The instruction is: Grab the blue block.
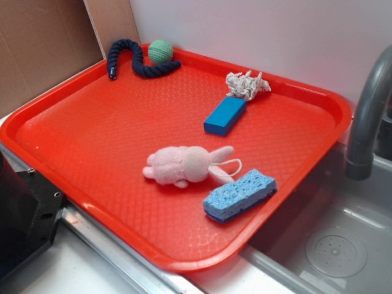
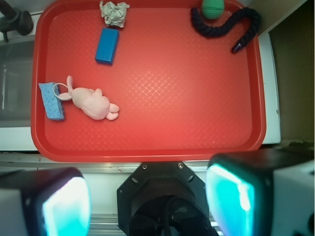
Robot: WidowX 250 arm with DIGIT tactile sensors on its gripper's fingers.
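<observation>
Tool spread wide, empty; blue block far ahead-left looks rigid, smooth, light: pinch its long sides.

One red tray, one blue block, one pale blue sponge, one pink plush bunny, one green ball, one dark navy rope, one whitish crumpled paper wad, one grey faucet.
</observation>
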